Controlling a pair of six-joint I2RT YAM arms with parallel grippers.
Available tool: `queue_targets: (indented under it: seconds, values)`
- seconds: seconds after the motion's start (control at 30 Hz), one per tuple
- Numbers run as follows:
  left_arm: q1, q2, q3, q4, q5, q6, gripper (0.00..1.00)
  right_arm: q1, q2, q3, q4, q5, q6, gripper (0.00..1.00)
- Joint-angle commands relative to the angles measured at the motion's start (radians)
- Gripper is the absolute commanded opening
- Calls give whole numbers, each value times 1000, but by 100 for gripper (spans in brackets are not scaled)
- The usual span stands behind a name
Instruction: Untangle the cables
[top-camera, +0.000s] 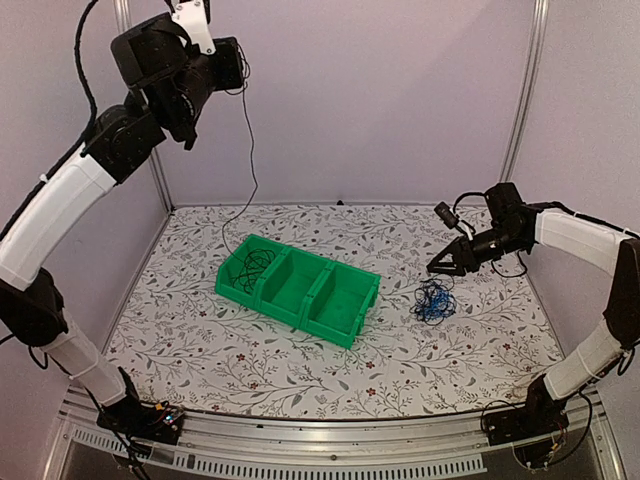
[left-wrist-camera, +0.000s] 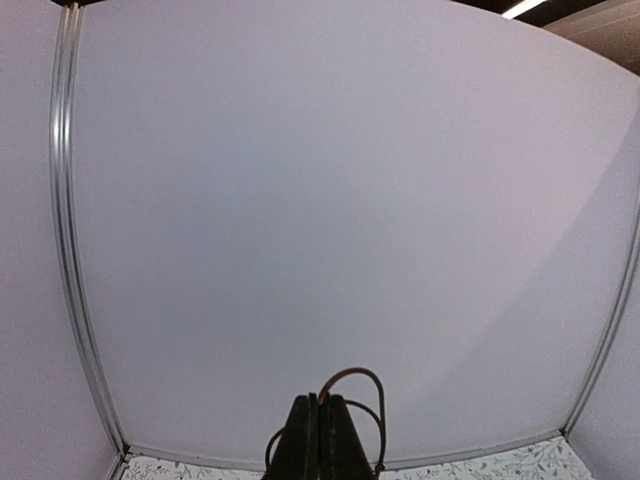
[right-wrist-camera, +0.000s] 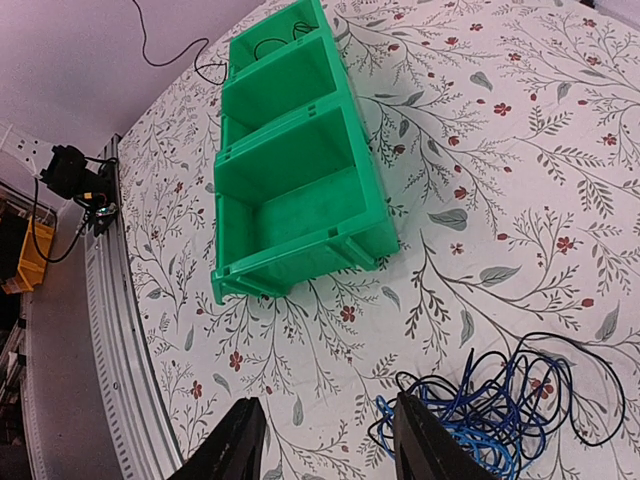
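black cable (top-camera: 247, 150) is clamped in raised left hand (left-wrist-camera: 320, 432); right hand (top-camera: 432, 270) is held apart above tangle (top-camera: 433, 300), right of centre. several strands could be caught together, tightening knots.

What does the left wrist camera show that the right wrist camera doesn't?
Only the left wrist view: the left gripper, shut on a thin cable loop. Only the right wrist view: the open right gripper, the green three-compartment bin and the blue-and-black cable tangle. Both: the floral table cover, though the left wrist view catches only a sliver.
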Motion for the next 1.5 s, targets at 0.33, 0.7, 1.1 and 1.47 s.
queue_targets:
  seconds: [0.33,0.7,1.1,1.47]
  values:
    - [167,-139,-376,-69,139,-264,0,-2,3,-32,-18,20,-20,48]
    - [157,-62,-149,50,227,-107,0,-3,21,-6,-22,36,-29,48]
    - [48,-28,-50,276,212,88,0,-4,7,1,-44,58,-49,48]
    - [-128,-374,-603,-98,-52,-414,0,-2,44,33,-47,50,-55,48]
